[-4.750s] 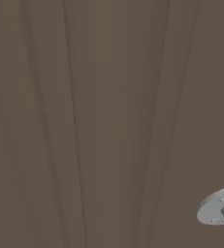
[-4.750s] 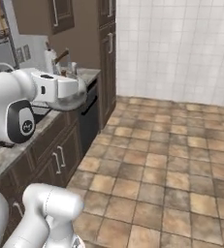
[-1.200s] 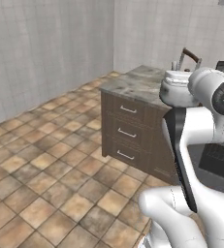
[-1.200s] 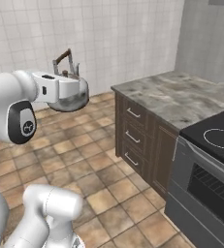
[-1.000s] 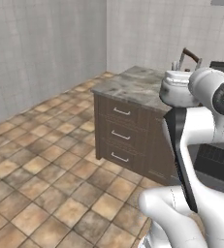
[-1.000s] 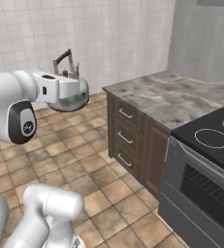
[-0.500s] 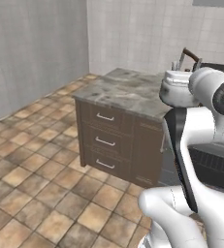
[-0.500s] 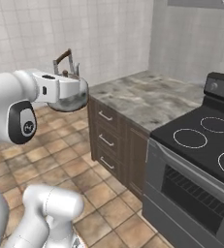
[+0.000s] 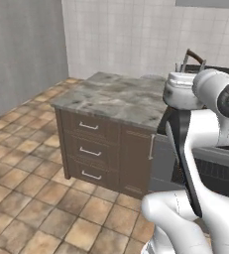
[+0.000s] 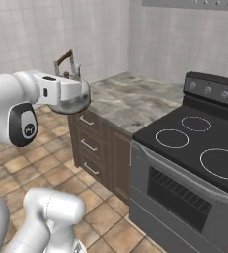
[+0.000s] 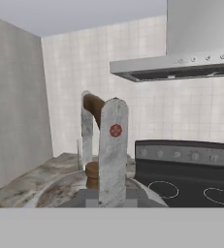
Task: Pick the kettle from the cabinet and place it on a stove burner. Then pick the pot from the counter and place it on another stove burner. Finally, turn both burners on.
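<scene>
A white robot arm carries the kettle aloft in a tiled kitchen, well above the floor and short of the counter. The small silver kettle hangs at the end of the arm, its dark arched handle rising above the shiny body; in the left base view the kettle sits beside the arm's round white joint. The gripper is clamped on the kettle's body, the handle's two pale supports standing close together on either side of the brown arch. To the right, the marble counter tops dark brown drawers with small silver pulls. Beyond it stands the stove, its black glass top marked with ringed burners and a row of grey knobs on the raised back panel. A steel range hood hangs above.
</scene>
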